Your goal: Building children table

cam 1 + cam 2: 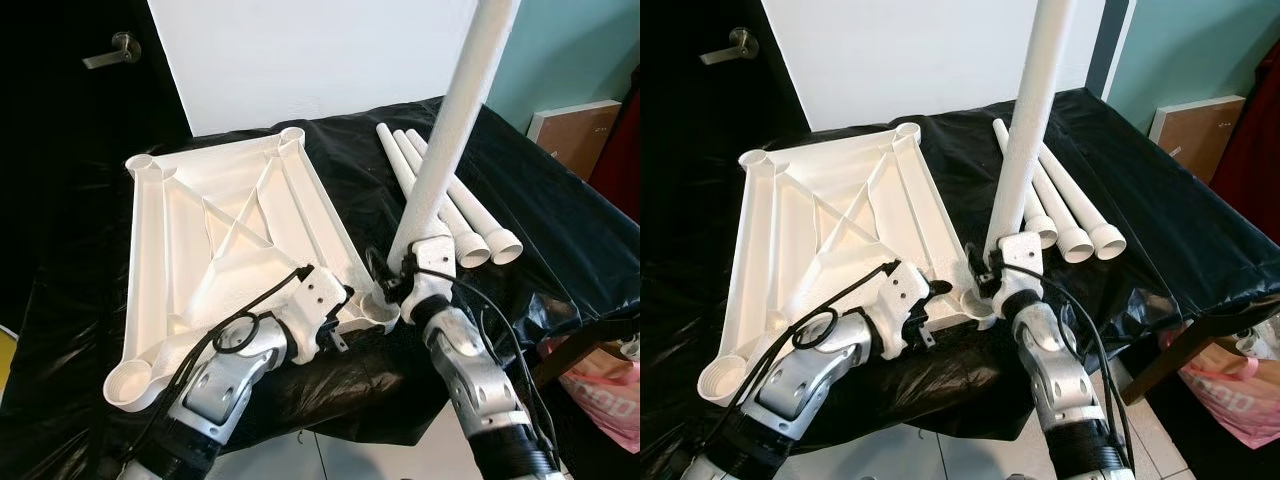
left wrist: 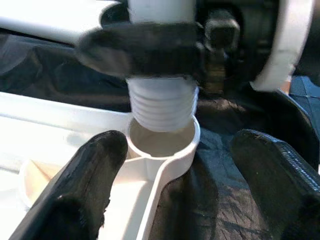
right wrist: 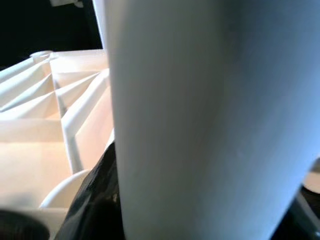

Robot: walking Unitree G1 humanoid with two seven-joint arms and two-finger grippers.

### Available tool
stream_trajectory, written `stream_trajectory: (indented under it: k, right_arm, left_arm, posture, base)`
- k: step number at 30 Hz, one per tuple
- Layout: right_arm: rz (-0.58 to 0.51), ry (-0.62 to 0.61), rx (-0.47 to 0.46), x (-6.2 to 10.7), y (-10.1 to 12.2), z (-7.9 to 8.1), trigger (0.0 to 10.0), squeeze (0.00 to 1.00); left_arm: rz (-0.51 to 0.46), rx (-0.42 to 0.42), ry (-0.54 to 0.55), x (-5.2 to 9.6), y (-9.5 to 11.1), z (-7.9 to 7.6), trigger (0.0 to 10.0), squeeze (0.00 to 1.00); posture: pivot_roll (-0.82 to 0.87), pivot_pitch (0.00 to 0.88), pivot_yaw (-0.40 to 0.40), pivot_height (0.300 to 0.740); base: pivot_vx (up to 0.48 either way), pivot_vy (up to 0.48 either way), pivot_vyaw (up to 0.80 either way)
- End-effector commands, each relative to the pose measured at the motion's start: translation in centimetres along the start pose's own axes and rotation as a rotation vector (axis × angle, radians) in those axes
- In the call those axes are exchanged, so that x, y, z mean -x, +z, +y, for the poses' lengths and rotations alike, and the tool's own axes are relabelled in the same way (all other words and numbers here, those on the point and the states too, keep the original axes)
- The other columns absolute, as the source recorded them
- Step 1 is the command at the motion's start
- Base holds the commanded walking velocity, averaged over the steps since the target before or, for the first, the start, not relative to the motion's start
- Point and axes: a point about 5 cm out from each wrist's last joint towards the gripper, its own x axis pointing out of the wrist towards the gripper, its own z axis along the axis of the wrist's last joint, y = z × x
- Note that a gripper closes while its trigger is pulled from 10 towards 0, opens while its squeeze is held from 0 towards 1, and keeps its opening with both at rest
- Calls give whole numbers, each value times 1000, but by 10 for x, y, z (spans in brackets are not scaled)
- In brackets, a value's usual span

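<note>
Right pincer [image 1: 400, 285] clamps table leg [image 1: 450, 130], top cut off, over tabletop [image 1: 220, 230] socket

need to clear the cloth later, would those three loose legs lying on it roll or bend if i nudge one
The three loose legs are round, smooth tubes lying side by side on the black cloth, so a sideways nudge would probably roll one. They look like rigid hollow plastic, likely light and unlikely to bend. Their flared threaded ends may make them curve as they roll.

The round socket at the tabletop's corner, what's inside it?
The socket looks hollow, with nothing in it yet. The table leg's threaded end, held by the right tool, hovers just above. Its bottom is hidden by the rim.
</note>
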Motion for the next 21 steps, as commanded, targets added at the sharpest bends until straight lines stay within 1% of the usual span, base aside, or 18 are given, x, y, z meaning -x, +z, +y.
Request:
stream_trajectory:
  k: [1, 3, 7, 9, 11, 16, 21]
  right_arm:
    - [5, 22, -7, 3, -4, 3, 10000, 0]
    - [16, 32, -7, 5, -9, 3, 10000, 0]
    - [21, 37, -5, 5, -11, 2, 10000, 0]
    - [34, 69, 22, 3, -15, 4, 10000, 0]
    - [34, 69, 22, 3, -15, 4, 10000, 0]
    - [47, 142, 77, -5, -19, 8, 10000, 0]
    - [63, 192, 89, -3, -23, 12, 10000, 0]
  left_arm:
    - [-13, 0, -96, 1, 2, -8, 10000, 0]
    - [-19, 7, -94, 1, 4, -8, 10000, 0]
    - [-20, 9, -91, 1, 5, -8, 10000, 0]
    - [-25, 13, -84, 1, 7, -8, 10000, 0]
    - [-25, 13, -84, 1, 7, -8, 10000, 0]
    - [-19, 24, -76, 2, 8, -6, 10000, 0]
    - [-21, 43, -84, 5, 9, -8, 10000, 0]
  posture:
    - [-163, 25, 1, 740]
    - [-164, 24, 0, 740]
    - [-164, 24, 0, 740]
    - [-162, 21, 1, 740]
    - [-162, 21, 1, 740]
    - [-150, 16, -4, 740]
    - [-136, 17, -10, 740]
  base:
    - [0, 0, 0]
    - [0, 0, 0]
    - [0, 0, 0]
    - [0, 0, 0]
    - [0, 0, 0]
    - [0, 0, 0]
    - [0, 0, 0]
